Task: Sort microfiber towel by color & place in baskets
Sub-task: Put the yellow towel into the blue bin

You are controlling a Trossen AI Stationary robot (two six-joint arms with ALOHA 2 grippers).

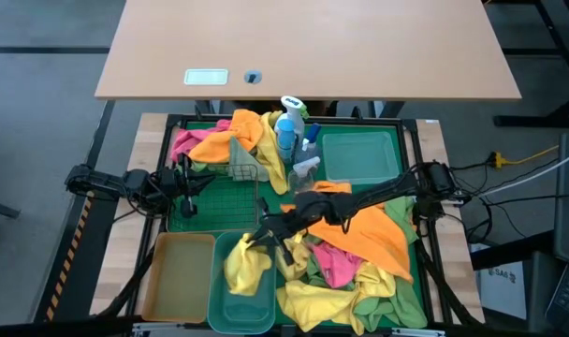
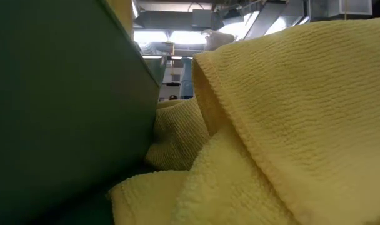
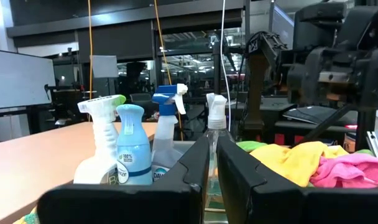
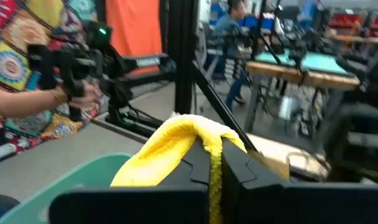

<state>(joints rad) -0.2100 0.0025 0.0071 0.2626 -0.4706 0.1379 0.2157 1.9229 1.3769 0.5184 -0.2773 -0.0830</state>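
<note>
My right gripper (image 1: pixel 263 236) is shut on a yellow microfiber towel (image 1: pixel 244 264) and reaches level across the green tray (image 1: pixel 401 124) to above the teal basket (image 1: pixel 240 314). The towel's lower part lies in that basket. Beside it on the left stands the amber basket (image 1: pixel 177 279). A wire-mesh basket (image 1: pixel 245 173) stands in front of orange and yellow towels, and a clear basket (image 1: pixel 359 154) stands at the far right. A pile of orange, pink, yellow and green towels (image 1: pixel 359 257) fills the near right. My left gripper (image 3: pixel 211 180) waits shut at the tray's left side, holding nothing. My right gripper pinches a bunched fold of the yellow towel (image 4: pixel 212 144) between its two fingers. The fingers lie level and come from the table's right side. The towel arches over the fingertips and hangs slack below them, with its lower end (image 1: pixel 242 276) resting in the teal basket.
Spray bottles (image 1: pixel 291 126) stand at the tray's far middle, also ahead of the left gripper (image 3: pixel 130 149). A wooden table (image 1: pixel 303 47) lies beyond the tray. In the low view a yellow towel (image 2: pixel 290 125) and the teal basket's wall (image 2: pixel 59 106) fill the picture. The ceiling shows beyond.
</note>
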